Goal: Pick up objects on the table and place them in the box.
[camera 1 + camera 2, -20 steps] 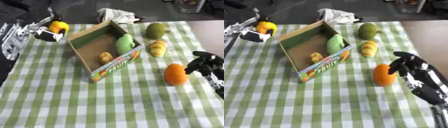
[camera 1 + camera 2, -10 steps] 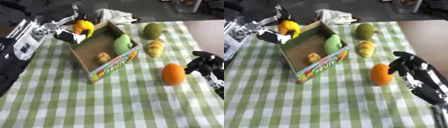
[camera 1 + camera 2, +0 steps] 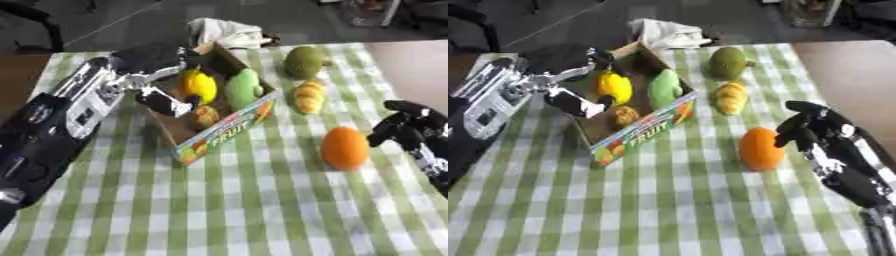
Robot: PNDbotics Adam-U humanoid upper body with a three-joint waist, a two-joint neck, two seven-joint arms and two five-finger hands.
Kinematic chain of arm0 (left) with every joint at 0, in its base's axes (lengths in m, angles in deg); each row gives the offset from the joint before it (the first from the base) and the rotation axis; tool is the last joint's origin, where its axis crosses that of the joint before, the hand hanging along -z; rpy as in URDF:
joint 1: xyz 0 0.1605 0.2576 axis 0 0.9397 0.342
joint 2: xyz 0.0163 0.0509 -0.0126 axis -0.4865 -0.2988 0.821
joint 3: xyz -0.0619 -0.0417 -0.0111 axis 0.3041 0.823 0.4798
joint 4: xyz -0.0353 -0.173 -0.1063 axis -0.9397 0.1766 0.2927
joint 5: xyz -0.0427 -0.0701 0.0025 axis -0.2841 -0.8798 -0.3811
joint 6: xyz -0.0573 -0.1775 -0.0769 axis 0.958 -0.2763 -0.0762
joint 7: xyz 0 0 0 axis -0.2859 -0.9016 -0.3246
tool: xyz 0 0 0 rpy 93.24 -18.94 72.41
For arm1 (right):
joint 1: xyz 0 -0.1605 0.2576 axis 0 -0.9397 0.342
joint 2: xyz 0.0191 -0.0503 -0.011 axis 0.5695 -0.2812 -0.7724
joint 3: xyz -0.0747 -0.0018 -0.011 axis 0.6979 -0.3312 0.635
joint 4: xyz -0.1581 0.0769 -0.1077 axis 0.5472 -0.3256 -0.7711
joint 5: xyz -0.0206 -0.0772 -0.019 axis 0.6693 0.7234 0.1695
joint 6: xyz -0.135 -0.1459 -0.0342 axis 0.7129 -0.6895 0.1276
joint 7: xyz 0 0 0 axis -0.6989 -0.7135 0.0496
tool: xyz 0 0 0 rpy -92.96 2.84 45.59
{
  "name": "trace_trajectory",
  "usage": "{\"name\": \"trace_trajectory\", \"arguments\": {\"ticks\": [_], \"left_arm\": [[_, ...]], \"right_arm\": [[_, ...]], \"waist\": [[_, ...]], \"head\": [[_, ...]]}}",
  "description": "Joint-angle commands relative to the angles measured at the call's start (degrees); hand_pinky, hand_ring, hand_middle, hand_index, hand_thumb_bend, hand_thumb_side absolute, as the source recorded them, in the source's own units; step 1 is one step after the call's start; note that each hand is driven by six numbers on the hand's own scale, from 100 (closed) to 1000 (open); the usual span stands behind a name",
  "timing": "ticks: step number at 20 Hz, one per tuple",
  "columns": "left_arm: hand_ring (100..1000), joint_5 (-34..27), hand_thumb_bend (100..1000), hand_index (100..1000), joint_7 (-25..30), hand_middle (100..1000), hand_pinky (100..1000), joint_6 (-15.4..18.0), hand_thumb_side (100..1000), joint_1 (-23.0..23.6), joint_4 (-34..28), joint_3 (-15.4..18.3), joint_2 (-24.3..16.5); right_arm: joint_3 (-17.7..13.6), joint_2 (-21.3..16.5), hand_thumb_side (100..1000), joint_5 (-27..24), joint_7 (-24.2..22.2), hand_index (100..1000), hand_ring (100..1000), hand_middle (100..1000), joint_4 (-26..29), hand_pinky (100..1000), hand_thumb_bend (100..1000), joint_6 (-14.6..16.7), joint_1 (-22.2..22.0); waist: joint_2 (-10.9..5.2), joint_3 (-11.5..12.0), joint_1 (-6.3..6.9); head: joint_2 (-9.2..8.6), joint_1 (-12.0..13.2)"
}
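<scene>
Now, left hand [image 3: 162, 75]: fingers curled round the yellow fruit [image 3: 198, 86], over the box [image 3: 223, 135], having come in from its left.
Right hand [image 3: 808, 127]: fingers bent, empty, right of the orange [image 3: 760, 149], unmoved.
Right eye view: more of right forearm.

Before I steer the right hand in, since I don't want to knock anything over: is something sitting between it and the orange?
Nothing visible does. The right hand sits just right of the orange, with only bare checked cloth between them.
</scene>
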Motion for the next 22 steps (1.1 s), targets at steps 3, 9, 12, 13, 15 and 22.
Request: {"name": "trace_trajectory", "arguments": {"ticks": [3,9,12,13,15,22], "left_arm": [[783,0.3,155,881,0.0,781,785,0.8,305,0.8,-1.1,0.6,-1.0],[717,-15.8,100,848,-2.7,709,749,-2.5,244,7.2,-15.8,3.1,-5.8],[683,-27.8,100,833,-4.0,674,733,-5.5,279,13.0,-28.8,5.6,-9.6],[670,-31.8,100,826,-4.4,660,727,-6.6,315,15.1,-32.8,6.7,-10.5],[648,-40.7,100,817,-5.7,639,711,-6.6,372,18.7,-36.8,8.9,-11.1],[609,-59.2,100,798,-6.7,606,676,-0.4,510,30.4,-38.0,14.6,-6.7]], "right_arm": [[-0.1,-0.5,470,-0.2,0.0,870,578,606,0.7,707,100,0.0,0.6],[-0.5,-0.5,470,0.2,0.4,870,578,606,0.6,707,100,0.1,0.6],[-0.9,-0.4,470,0.5,0.7,871,578,606,0.4,707,100,0.1,0.7],[-1.0,-0.4,470,0.6,0.9,872,578,606,0.4,707,100,0.1,0.7],[-1.1,-0.4,470,0.8,1.1,875,578,607,0.3,707,100,0.1,0.7],[-2.2,-3.0,470,2.1,2.6,886,581,611,-0.4,712,100,1.2,4.0]], "waist": [[-0.89,0.2,-0.22],[-0.7,0.8,-0.14],[-0.61,1.1,-0.15],[-0.59,1.2,-0.15],[-0.59,1.5,-0.22],[-1.63,3.1,-1.23]], "head": [[-1.1,-0.9],[-1.35,-1.8],[-1.48,-2.5],[-1.53,-2.7],[-1.61,-2.9],[-0.83,-4.2]]}}
